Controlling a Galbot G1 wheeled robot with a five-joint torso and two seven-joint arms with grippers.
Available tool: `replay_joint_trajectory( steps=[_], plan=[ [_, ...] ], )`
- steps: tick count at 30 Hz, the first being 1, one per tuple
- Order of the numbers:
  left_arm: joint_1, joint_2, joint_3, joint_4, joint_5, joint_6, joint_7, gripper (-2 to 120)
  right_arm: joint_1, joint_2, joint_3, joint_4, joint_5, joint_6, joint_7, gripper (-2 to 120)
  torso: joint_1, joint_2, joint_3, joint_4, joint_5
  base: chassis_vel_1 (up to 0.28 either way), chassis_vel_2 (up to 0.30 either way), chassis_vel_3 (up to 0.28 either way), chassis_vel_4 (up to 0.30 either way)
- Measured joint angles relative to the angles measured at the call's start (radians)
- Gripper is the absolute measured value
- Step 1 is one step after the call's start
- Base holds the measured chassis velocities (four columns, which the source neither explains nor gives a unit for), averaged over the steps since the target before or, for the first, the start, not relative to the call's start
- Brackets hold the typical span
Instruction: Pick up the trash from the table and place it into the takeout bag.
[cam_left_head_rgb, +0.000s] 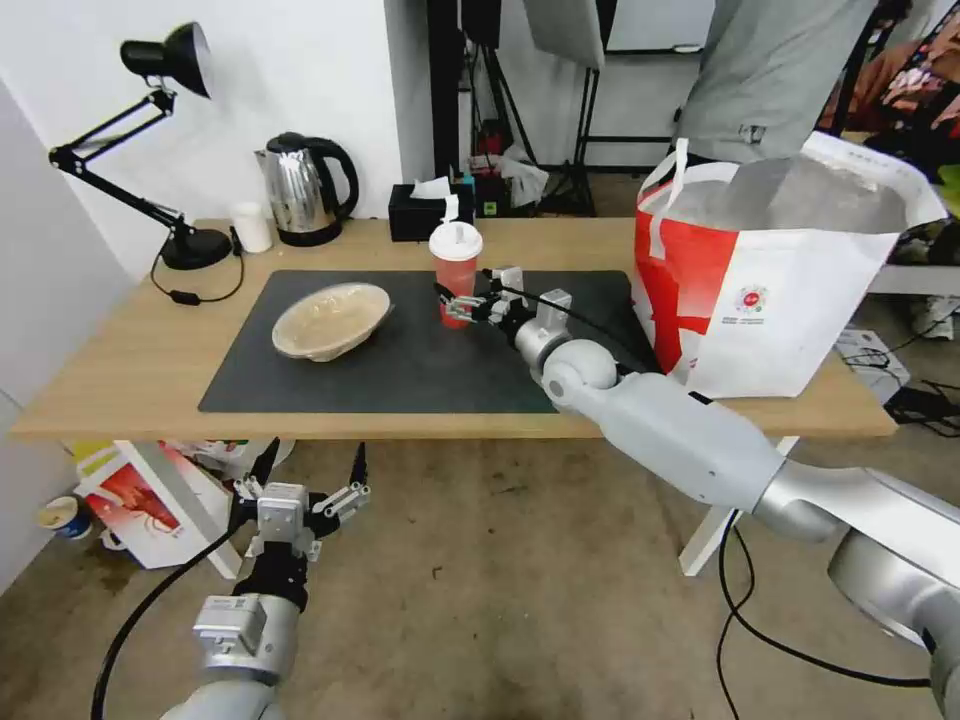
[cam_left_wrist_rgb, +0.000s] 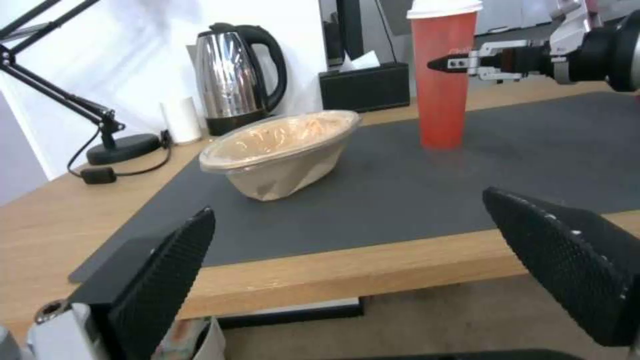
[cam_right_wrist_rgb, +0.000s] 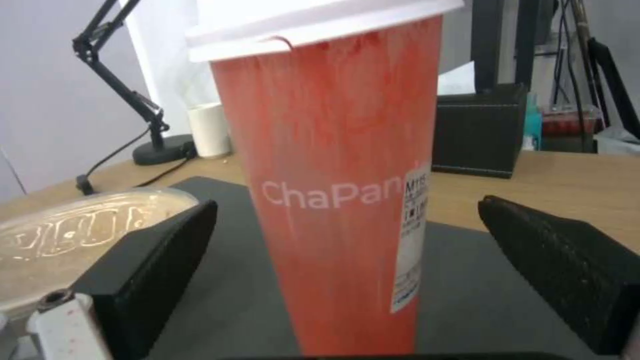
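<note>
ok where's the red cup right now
The red cup stands upright on the dark mat, mid-table in the head view, between the open right gripper's fingers, with the beige bowl to its left.

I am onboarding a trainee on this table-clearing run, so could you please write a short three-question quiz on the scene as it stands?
1. True or false: the right gripper is shut on the red translucent cup with the white lid.
2. Multiple choice: where is the left gripper? A) over the shallow beige oval bowl; B) open, low in front of the light-wood table, below its edge; C) inside the large white-and-red takeout bag.
3. Fill in: the cup and the bowl both stand on the dark grey ____.

Key
1. False: its fingers are spread on either side of the cup, not touching it.
2. B.
3. Mat.
</note>
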Motion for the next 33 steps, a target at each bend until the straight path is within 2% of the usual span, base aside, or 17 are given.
replay_joint_trajectory(
  steps=[8,11,15,16,17,18,19,22,23,26,30,33],
  plan=[
    [0.0,0.0,0.0,0.0,0.0,0.0,0.0,100,-0.003,0.015,0.0,-0.021,-0.011,0.001,-0.003,100,0.0,0.0,0.0,0.0001,0.0,0.0,0.0,0.0,0.0],
    [0.0,0.0,0.0,0.0,0.0,0.0,0.0,100,-0.004,0.016,0.001,-0.029,-0.013,0.001,-0.005,95,0.0,0.0,0.0,0.0,0.0,0.0,0.0,0.0,0.0],
    [0.0,0.0,0.0,0.0,0.0,0.0,0.0,100,-0.004,0.016,0.001,-0.03,-0.014,0.002,-0.005,93,0.0,0.0,0.0,0.0,0.0,0.0,0.0,0.0,0.0],
    [0.0,0.0,0.0,0.0,0.0,0.0,0.0,100,-0.004,0.016,0.001,-0.032,-0.015,0.002,-0.007,88,0.0,0.0,0.0,0.0,0.0,0.0,0.0,0.0,0.0],
    [0.0,0.0,0.0,0.0,0.0,0.0,0.0,100,-0.004,0.016,0.001,-0.032,-0.015,0.002,-0.007,88,0.0,0.0,0.0,0.0,-0.0001,0.0,0.0,0.0,0.0],
    [0.0,0.0,0.0,0.0,0.0,0.0,0.0,100,-0.005,0.016,0.002,-0.034,-0.016,0.002,-0.009,71,0.0,0.0,0.0,-0.0001,0.0,0.0,0.0,0.0,0.0],
    [0.0,0.0,0.0,0.0,0.0,0.0,0.0,100,-0.005,0.016,0.002,-0.034,-0.016,0.002,-0.009,71,0.0,0.0,0.0,-0.0001,0.0,0.0,0.0,0.0,0.0],
    [0.0,0.0,0.0,0.0,0.0,0.0,0.0,100,-0.008,0.02,0.002,-0.043,-0.017,0.001,-0.011,57,0.0,0.0,0.0,0.0001,0.0,0.0,0.0,0.0,0.0],
    [0.0,0.0,0.0,0.0,0.0,0.0,0.0,100,-0.008,0.02,0.002,-0.043,-0.017,0.001,-0.011,57,0.0,0.0,0.0,0.0001,0.0,0.0,0.0,0.0,0.0],
    [0.0,0.0,0.0,0.0,0.0,0.0,0.0,100,-0.01,0.027,0.005,-0.057,-0.017,0.001,-0.015,44,0.0,0.0,0.0,0.0,0.0,0.0,0.0,0.0,0.0],
    [0.0,0.0,0.0,0.0,0.0,0.0,0.0,100,-0.01,0.03,0.006,-0.065,-0.017,0.002,-0.019,37,0.0,0.0,0.0,0.0,-0.0001,0.0,0.0,0.0,0.0],
    [0.0,0.0,0.0,0.0,0.0,0.0,0.0,100,-0.01,0.032,0.008,-0.069,-0.017,0.002,-0.02,38,0.0,0.0,0.0,0.0,0.0,0.0,0.0,0.0,0.0]
  ],
)
